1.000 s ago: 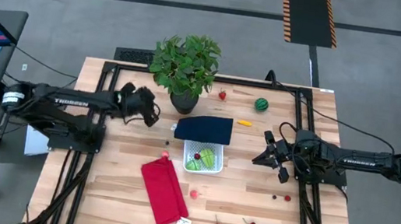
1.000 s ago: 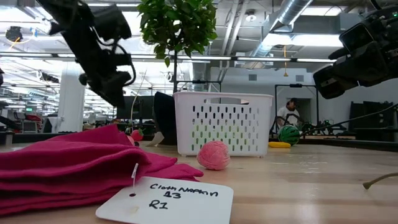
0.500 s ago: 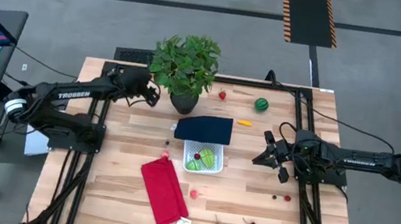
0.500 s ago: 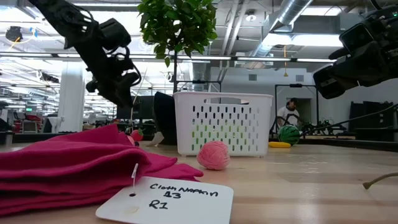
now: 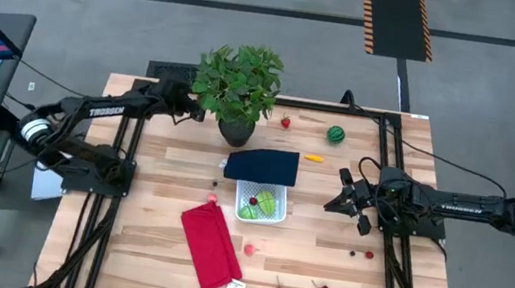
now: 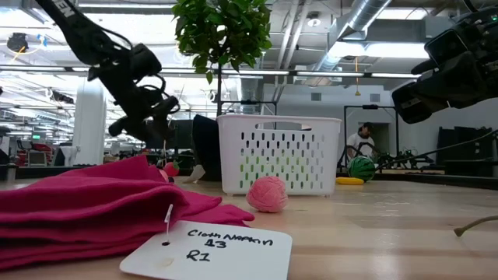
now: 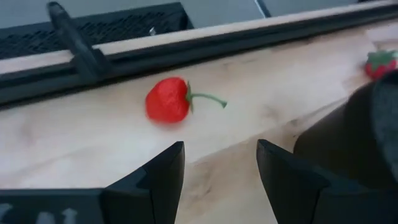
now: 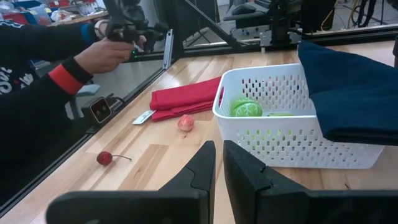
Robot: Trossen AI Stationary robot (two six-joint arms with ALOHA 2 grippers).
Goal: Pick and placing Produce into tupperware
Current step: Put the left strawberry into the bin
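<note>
- Produce: red strawberry (image 7: 168,99) lying on the wooden table (image 5: 142,249) near the back rail, beside the potted plant (image 5: 237,86).
- Left gripper (image 7: 219,165) is hovering near it, fingers apart, empty; next: descend, straddle, close.
- Right gripper (image 8: 217,163) is waiting, nearly closed, empty, facing the tupperware (image 8: 280,118), already holding greens.
- Workshop room is showing behind.

Left gripper (image 5: 185,108): tips hidden under the plant's foliage (image 5: 237,83) in the high view; gap between the fingers shows only in the left wrist view.
Red fruit (image 7: 167,99): clear enough to tell it is a strawberry.
Other strawberry: cut off by the picture's edge in the left wrist view.
Tupperware (image 5: 262,205): far part covered by the navy cloth (image 5: 262,165).
Green produce (image 8: 247,107): partly hidden by the container wall.
Person's arm (image 8: 43,74): cut off at the frame edge in the right wrist view.
</note>
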